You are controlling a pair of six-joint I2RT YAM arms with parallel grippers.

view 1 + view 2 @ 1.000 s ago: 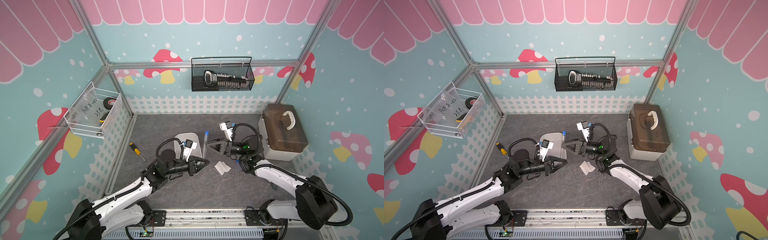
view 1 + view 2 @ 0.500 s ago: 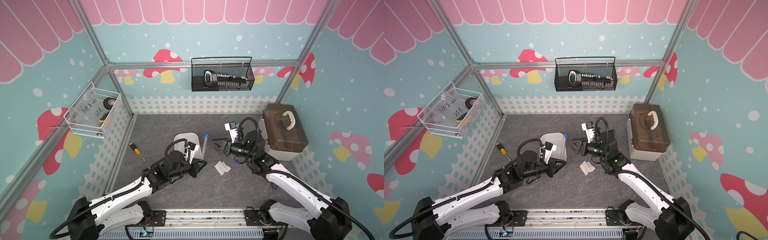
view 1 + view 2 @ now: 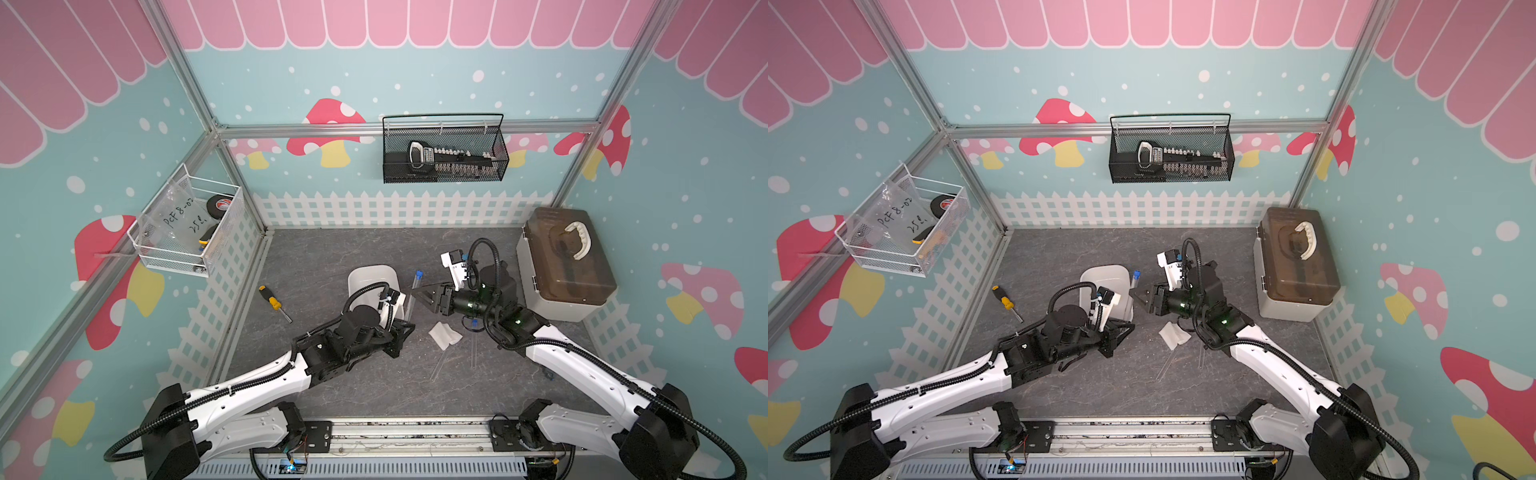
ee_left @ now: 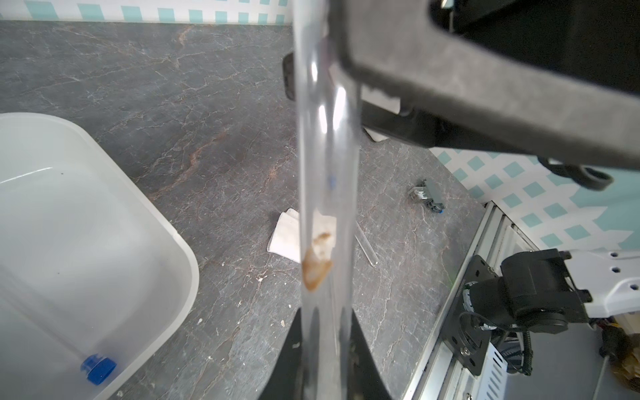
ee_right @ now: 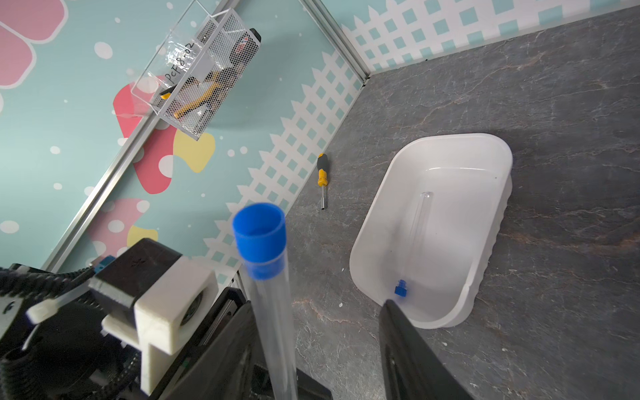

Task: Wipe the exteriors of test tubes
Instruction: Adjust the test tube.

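My left gripper (image 3: 409,327) (image 4: 325,363) is shut on the lower end of a clear test tube (image 3: 416,284) (image 4: 325,156). The tube stands nearly upright with its blue cap (image 5: 259,239) on top. A brown smear (image 4: 317,266) shows on its wall. My right gripper (image 3: 414,293) (image 5: 318,346) is open, with its jaws on either side of the tube's upper part. The tube is close to one finger and well apart from the other. A second test tube (image 5: 417,235) lies in the white tray (image 3: 365,274) (image 5: 367,249). Two more test tubes (image 3: 439,365) (image 3: 473,349) lie on the table beside a white wipe (image 3: 444,334) (image 4: 285,235).
A yellow-and-black screwdriver (image 3: 274,302) lies left of the tray. A brown-lidded box (image 3: 565,270) stands at the right wall. A black wire basket (image 3: 444,153) hangs on the back wall, and a white wire basket (image 3: 187,228) hangs on the left wall.
My right gripper has moved left up to the held tube, and its jaws have narrowed somewhat. The left gripper has kept the tube in nearly the same place.
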